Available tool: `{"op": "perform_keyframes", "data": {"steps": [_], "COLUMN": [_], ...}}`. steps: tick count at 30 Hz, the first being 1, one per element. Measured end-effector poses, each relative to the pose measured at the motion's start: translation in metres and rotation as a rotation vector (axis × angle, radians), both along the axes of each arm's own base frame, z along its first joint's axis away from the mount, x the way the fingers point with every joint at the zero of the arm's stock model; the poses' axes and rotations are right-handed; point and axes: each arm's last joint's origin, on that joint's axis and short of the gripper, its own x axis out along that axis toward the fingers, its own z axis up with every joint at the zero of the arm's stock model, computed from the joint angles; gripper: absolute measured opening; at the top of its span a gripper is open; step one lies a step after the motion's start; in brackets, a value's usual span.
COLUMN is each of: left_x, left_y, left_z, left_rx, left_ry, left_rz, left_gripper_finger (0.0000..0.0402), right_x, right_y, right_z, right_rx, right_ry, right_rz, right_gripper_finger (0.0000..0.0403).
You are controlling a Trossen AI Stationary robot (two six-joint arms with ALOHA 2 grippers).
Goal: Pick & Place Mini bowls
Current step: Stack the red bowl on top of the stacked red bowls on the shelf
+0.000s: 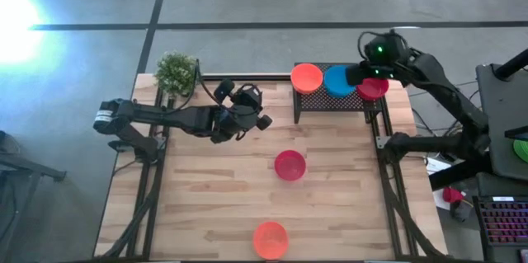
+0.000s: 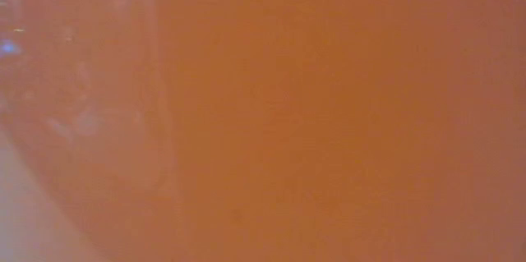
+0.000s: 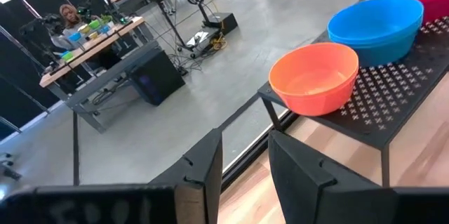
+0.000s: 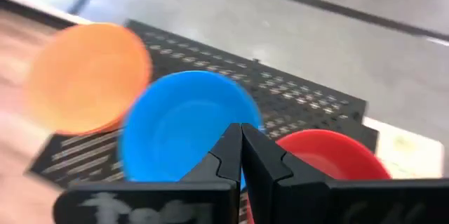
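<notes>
Three mini bowls stand in a row on the black mesh rack (image 1: 334,102) at the table's far right: orange (image 1: 306,77), blue (image 1: 337,82) and red (image 1: 374,89). Another red bowl (image 1: 289,165) rests on the table's middle, and an orange one (image 1: 270,240) sits at the near edge, filling the low view (image 2: 263,114). My right gripper (image 4: 242,155) hangs shut above the rack, between the blue bowl (image 4: 182,122) and the red bowl (image 4: 326,155), with nothing in it. My left gripper (image 3: 245,175) is open and empty, held above the table left of the rack, facing the orange bowl (image 3: 316,80).
A small green potted plant (image 1: 176,72) stands at the table's far left corner. Bare wood lies between the rack, the red bowl and the near edge. Beyond the far edge, the left wrist view shows a person at a desk (image 3: 77,34).
</notes>
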Motion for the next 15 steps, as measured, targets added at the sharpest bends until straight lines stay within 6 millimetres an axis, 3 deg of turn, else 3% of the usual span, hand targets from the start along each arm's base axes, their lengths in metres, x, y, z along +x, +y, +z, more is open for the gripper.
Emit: {"op": "perform_keyframes", "data": {"steps": [9, 15], "left_x": [-0.008, -0.011], "left_y": [0.001, 0.001], "left_z": [0.004, 0.005], "left_rx": [-0.064, -0.097], "left_ry": [0.03, 0.044], "left_rz": [-0.106, -0.161], "left_gripper_finger": [0.0112, 0.0112], "right_x": [0.006, 0.005], "right_y": [0.066, 0.098], "right_z": [0.019, 0.024], "right_rx": [-0.08, -0.126], "right_ry": [-0.097, -0.109], "right_rz": [0.339, 0.59], "right_gripper_finger": [0.0008, 0.0008]}}
